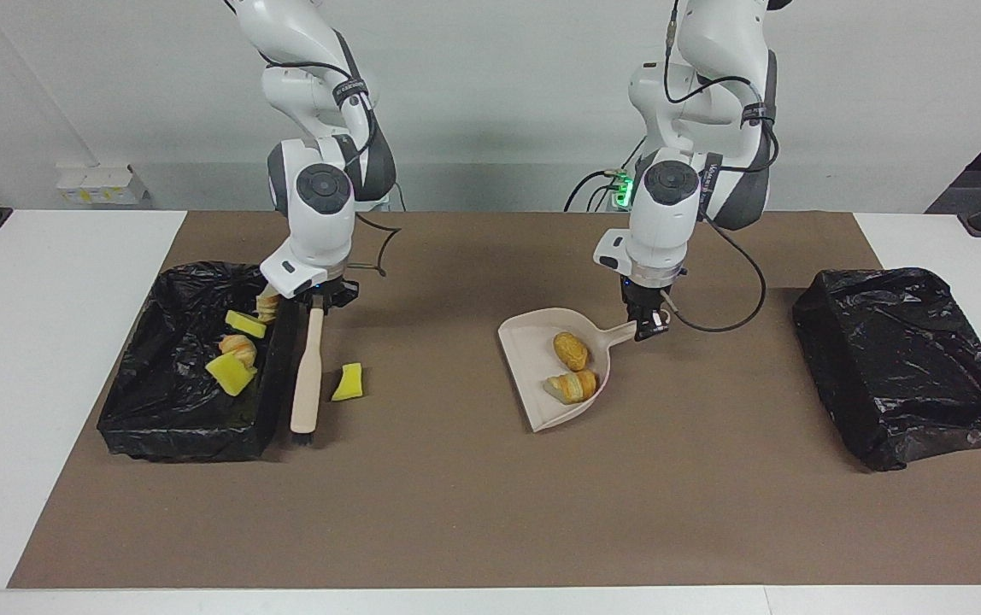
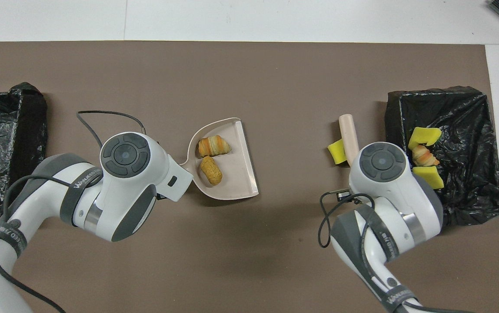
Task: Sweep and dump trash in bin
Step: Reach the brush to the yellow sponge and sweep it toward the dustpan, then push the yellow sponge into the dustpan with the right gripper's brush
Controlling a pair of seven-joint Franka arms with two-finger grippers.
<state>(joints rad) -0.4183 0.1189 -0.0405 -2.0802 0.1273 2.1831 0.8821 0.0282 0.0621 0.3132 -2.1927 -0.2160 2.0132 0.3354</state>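
Observation:
My right gripper is shut on the handle of a wooden brush, which slants down to the mat right beside the trash-filled bin. One yellow sponge chunk lies on the mat, on the brush's side away from that bin. My left gripper is shut on the handle of a beige dustpan, low over the middle of the mat. In the pan lie a croissant piece and a nugget. The overhead view shows the brush, the chunk and the dustpan.
The bin at the right arm's end holds yellow sponge chunks and bread pieces. A second black-lined bin stands at the left arm's end. Brown mat stretches between the bins and toward the table's front edge.

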